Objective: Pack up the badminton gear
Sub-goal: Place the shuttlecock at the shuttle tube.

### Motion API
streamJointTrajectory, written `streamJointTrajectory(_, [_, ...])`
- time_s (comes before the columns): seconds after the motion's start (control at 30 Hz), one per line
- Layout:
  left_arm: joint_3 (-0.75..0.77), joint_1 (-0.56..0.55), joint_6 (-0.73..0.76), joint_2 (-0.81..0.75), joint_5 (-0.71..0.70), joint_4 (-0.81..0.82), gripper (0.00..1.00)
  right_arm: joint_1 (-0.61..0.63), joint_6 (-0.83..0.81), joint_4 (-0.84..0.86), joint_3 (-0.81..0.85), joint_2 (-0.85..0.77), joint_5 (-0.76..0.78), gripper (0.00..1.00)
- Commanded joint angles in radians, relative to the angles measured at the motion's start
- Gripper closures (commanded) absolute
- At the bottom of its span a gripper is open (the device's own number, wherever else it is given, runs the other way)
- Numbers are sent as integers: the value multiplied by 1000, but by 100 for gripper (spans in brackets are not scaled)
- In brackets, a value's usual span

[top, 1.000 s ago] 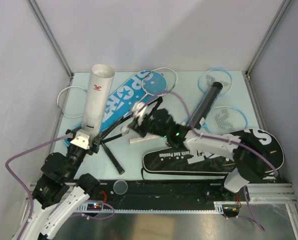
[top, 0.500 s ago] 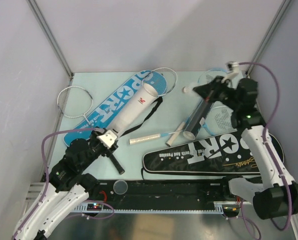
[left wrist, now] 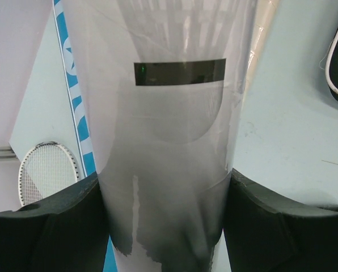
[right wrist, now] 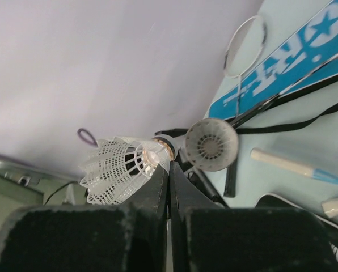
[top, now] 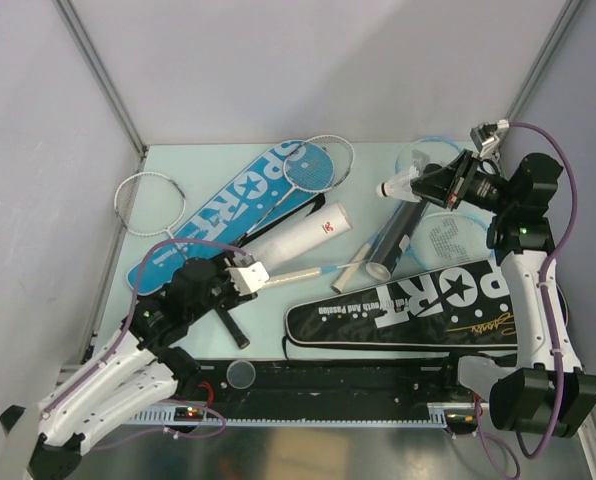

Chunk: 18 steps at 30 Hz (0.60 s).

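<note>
Meanwhile the left gripper, clamped on the white tube, had tipped it low. The right gripper, pinching a shuttlecock, had swung far right, so loading looked likely next.

One cover lies slantwise from the left edge toward the far edge, a racket on its far end. The other cover lies along the near edge, at the right. Between them lies a tube; right of it a second tube points toward the far right corner across two more rackets, with a shuttlecock held up in the right gripper near its far end.
</note>
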Motion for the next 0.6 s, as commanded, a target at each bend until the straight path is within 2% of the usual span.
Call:
streamJointTrajectory(0.0, [84,-6,53,15,-13,81,46,14,132,105,27,21,-158,100])
streamJointTrajectory(0.23, [97,-7,43,-28,84,82,45,82,61,2,27,56,-168,100])
streamJointTrajectory(0.43, [97,-11,53,-60,118,83,45,253,171,189,28,132,-181,100])
streamJointTrajectory(0.57, [105,-12,54,-80,147,82,45,317,145,178,29,171,-152,100])
